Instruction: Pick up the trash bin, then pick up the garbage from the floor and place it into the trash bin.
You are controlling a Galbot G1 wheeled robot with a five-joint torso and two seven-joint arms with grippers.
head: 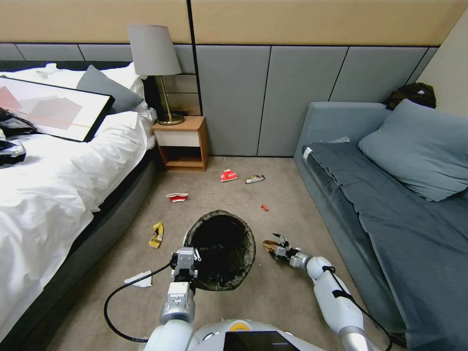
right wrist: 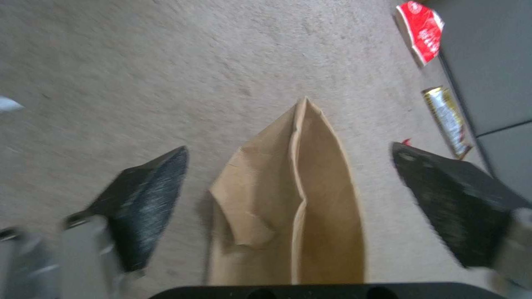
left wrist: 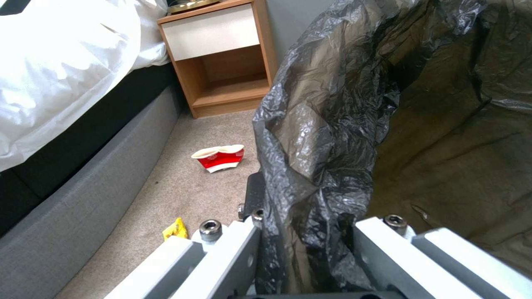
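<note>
The trash bin point(head: 220, 249), round and lined with a crinkled black bag point(left wrist: 327, 137), hangs low over the carpet. My left gripper point(head: 188, 257) is shut on its near rim point(left wrist: 302, 232). Right of the bin, my right gripper point(head: 277, 245) is open just above the floor. Its dark fingers point(right wrist: 147, 195) stand on either side of a tan folded paper piece point(right wrist: 294, 199) point(head: 269, 245) without touching it. More garbage lies on the carpet: a red-and-white pack point(head: 228, 175), a shiny wrapper point(head: 255, 179), a tiny red scrap point(head: 264, 207), a crushed red-and-white cup point(head: 177, 197) point(left wrist: 219, 157), a yellow wrapper point(head: 156, 235) and a white paper scrap point(head: 140, 279).
A bed point(head: 53, 190) with white sheets runs along the left, with a wooden nightstand point(head: 181, 144) and lamp at its head. A grey-blue sofa point(head: 390, 204) borders the right. The carpet strip between them is where all the litter lies.
</note>
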